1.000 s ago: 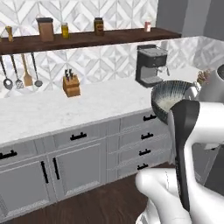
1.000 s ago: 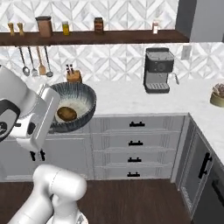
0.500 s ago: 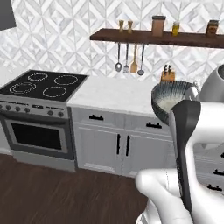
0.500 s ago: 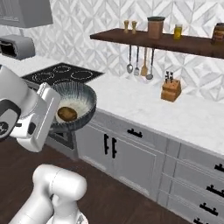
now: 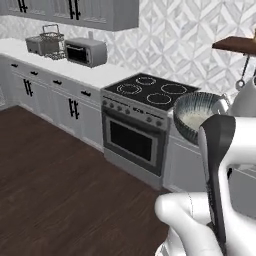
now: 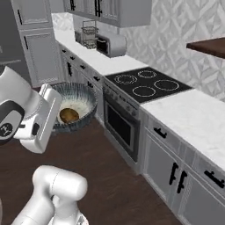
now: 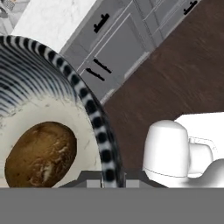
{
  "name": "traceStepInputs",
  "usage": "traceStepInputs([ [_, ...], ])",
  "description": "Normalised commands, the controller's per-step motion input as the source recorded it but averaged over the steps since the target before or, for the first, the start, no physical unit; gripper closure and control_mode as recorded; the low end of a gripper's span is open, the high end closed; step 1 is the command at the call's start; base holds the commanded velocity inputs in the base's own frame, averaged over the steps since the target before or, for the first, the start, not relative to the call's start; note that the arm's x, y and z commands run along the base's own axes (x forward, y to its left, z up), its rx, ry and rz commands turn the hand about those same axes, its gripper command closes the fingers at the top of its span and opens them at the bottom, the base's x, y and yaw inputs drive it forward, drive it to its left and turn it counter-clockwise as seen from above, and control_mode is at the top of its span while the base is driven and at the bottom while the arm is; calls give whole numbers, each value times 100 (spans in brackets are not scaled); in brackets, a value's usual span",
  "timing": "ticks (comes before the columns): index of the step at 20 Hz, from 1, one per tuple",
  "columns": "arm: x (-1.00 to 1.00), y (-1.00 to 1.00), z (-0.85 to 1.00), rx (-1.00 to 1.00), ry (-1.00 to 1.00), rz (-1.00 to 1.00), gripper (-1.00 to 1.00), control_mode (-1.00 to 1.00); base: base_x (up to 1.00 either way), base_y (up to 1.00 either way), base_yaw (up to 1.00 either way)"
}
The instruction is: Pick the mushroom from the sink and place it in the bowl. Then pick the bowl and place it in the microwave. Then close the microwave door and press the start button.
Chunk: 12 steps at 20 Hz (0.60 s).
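Observation:
My gripper [image 7: 106,179] is shut on the rim of the bowl [image 7: 94,113], one finger inside and one outside. The bowl [image 6: 78,104] is dark blue-grey and streaked outside, pale inside, and hangs in the air in front of the arm, over the wooden floor. In it lies the mushroom [image 7: 41,153], a brown, tan-topped lump [image 6: 69,115] on the pale bottom. From the left the bowl [image 5: 194,116] appears behind my forearm, its inside partly hidden. The sink and the microwave are out of view.
A stove with a black cooktop [image 5: 150,90] and oven door [image 6: 121,125] stands in the run of grey cabinets. A silver toaster oven [image 5: 85,51] and a wire basket [image 5: 51,35] sit on the white counter [image 6: 193,118]. Dark wooden floor [image 5: 55,170] lies open before the cabinets.
The whole scene has swept sideways with the base: coffee machine, knife block and shelf slid away, and the stove and toaster oven came into view. The bowl stays in the gripper.

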Motion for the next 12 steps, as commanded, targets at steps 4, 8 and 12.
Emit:
traceStepInputs([
  [4,0,0,0,0,0,0,100,100,49,46,78],
  [8,0,0,0,0,0,0,100,100,94,32,66],
  [12,0,0,0,0,0,0,100,100,100,26,60],
])
